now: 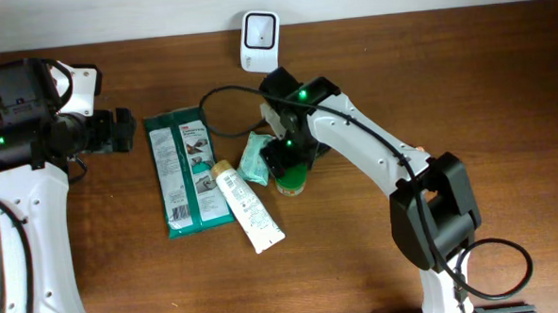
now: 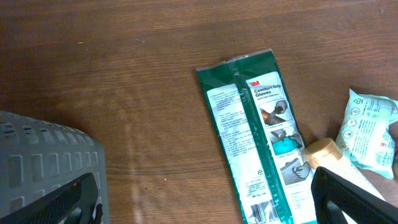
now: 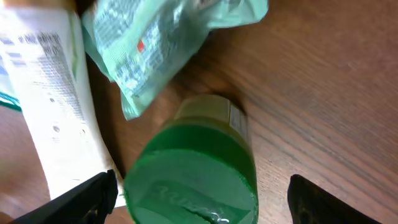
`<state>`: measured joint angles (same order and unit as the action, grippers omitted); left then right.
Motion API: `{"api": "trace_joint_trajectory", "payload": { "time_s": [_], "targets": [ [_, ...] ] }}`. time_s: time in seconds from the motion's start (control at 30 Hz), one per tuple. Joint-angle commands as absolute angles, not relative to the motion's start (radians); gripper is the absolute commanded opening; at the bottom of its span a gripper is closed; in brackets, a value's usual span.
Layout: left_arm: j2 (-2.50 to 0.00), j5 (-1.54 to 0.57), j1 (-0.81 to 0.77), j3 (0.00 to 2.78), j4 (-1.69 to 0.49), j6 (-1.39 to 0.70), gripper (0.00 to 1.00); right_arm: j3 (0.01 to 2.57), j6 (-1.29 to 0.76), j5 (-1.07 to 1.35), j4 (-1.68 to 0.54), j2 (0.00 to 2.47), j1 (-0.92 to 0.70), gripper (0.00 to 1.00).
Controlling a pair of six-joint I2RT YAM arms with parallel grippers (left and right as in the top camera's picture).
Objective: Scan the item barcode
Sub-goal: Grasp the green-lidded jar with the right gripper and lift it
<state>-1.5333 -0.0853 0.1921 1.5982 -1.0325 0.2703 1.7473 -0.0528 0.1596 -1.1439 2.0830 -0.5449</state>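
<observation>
My right claw (image 3: 202, 205) is open wide. Its two fingers (image 3: 81, 199) stand one on each side of the green-lid jar (image 3: 193, 174), and they do not touch it. The claw holds nothing. The jar sits near the middle of the brown counter (image 1: 503, 90), right under my right arm. A pale green pouch (image 1: 255, 157) lies just beside the jar. Next to that is a white tube (image 1: 248, 207) with a tan cap. The tube touches a long green glove pack (image 1: 185, 170). A white box (image 1: 260, 39) sits at the far edge. My left claw (image 1: 117, 130) is open wide too. It holds nothing and hangs off to the left, near the glove pack.
</observation>
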Motion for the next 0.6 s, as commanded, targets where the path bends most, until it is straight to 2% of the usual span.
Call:
{"api": "trace_joint_trajectory", "payload": {
  "time_s": [0.0, 0.1, 0.17, 0.23, 0.43, 0.57],
  "targets": [
    [-1.528, -0.089, 0.195, 1.607, -1.031, 0.286, 0.99, 1.707, 0.021, 0.173, -1.134, 2.088, -0.551, 0.84],
    [-1.528, -0.089, 0.195, 1.607, -1.031, 0.286, 0.99, 1.684, 0.035, 0.171, -1.113, 2.088, -0.551, 0.84],
    [-1.528, -0.089, 0.195, 1.607, -1.031, 0.286, 0.99, 1.676, 0.038, 0.168, -1.083, 2.088, -0.550, 0.77],
    [-1.528, -0.089, 0.195, 1.607, -1.031, 0.286, 0.99, 1.670, 0.038, 0.168, -1.058, 2.088, -0.550, 0.74],
    [-1.528, -0.089, 0.195, 1.607, -1.031, 0.286, 0.99, 1.601, 0.038, 0.137, -1.008, 2.088, -0.549, 0.73],
    [-1.528, -0.088, 0.195, 1.607, -1.031, 0.286, 0.99, 1.629, 0.037, 0.146, -1.026, 2.087, -0.535, 0.68]
  ]
}}
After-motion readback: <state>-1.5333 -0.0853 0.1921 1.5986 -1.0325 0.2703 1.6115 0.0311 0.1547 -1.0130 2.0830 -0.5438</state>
